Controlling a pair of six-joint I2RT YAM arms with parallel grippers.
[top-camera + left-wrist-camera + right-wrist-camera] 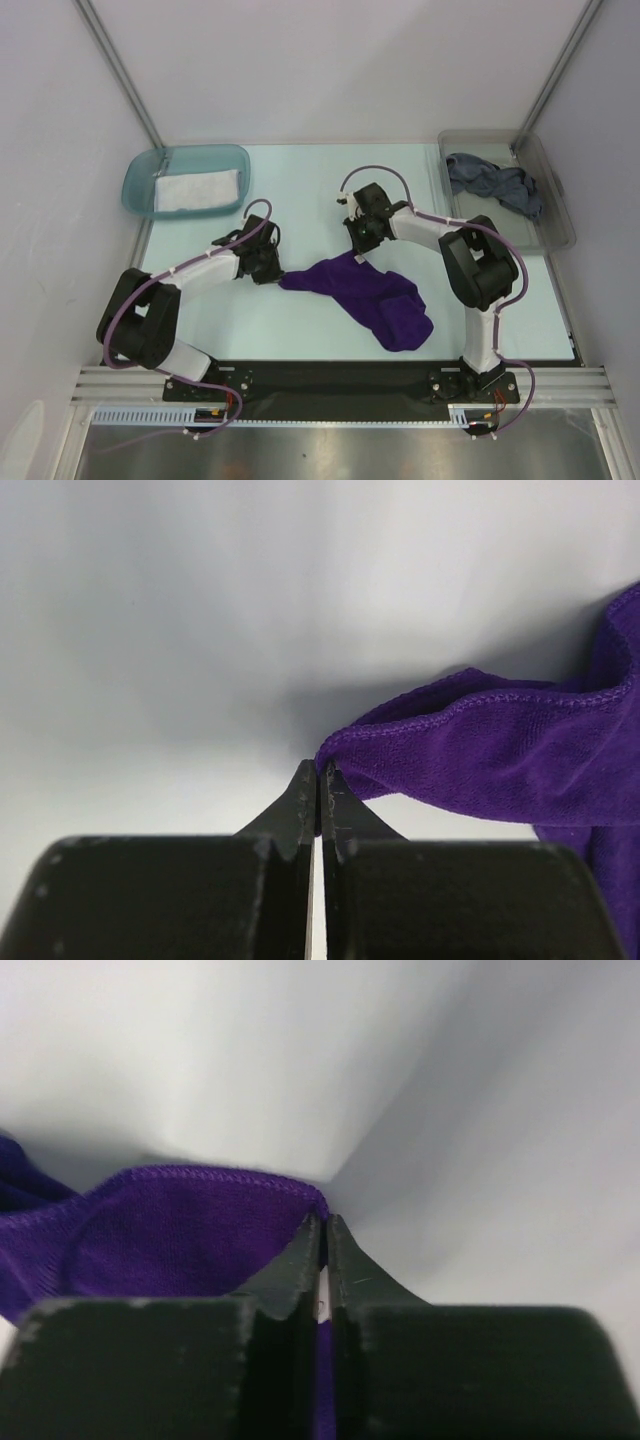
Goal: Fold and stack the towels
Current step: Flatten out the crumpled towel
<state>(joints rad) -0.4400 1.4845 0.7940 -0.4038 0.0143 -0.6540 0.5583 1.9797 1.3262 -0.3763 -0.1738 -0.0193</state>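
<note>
— Left gripper (pixel 272 272) first?

— Closed tight, jaws flat against each other, pinching the left corner of the purple towel (pixel 370 295). Same from the left wrist view: black tips of the left gripper (pixel 318 780) meeting right at the hemmed corner of the purple towel (pixel 500 750), that corner raised a little off the pale surface, soft shadow behind it.

— And the right gripper (pixel 357 245)?

— Clamped on the same purple towel, at its far corner. Seen from the right wrist: jaws of the right gripper (pixel 325 1230) all but touching, a thin strip of purple caught in the slit between them, stitched hem of the purple towel (pixel 170 1230) curling up to the tips from the left.

— Where on the table (pixel 300 180), then?

— Near the middle, strung between the two grippers. Narrow toward the left gripper, peaked toward the right gripper, the bulk of the cloth bunched and rumpled at the near right, close beside the right arm. Not folded; creased and uneven all over.

— Containers?

— Teal tray (pixel 140 185) at the far left corner, holding a white towel (pixel 198 190), folded flat and lying toward the tray's right side. Clear grey bin (pixel 560 215) at the far right edge, holding a grey-blue towel (pixel 495 180), crumpled loosely in the bin's far half, near half bare. Both apart from the purple towel.
</note>
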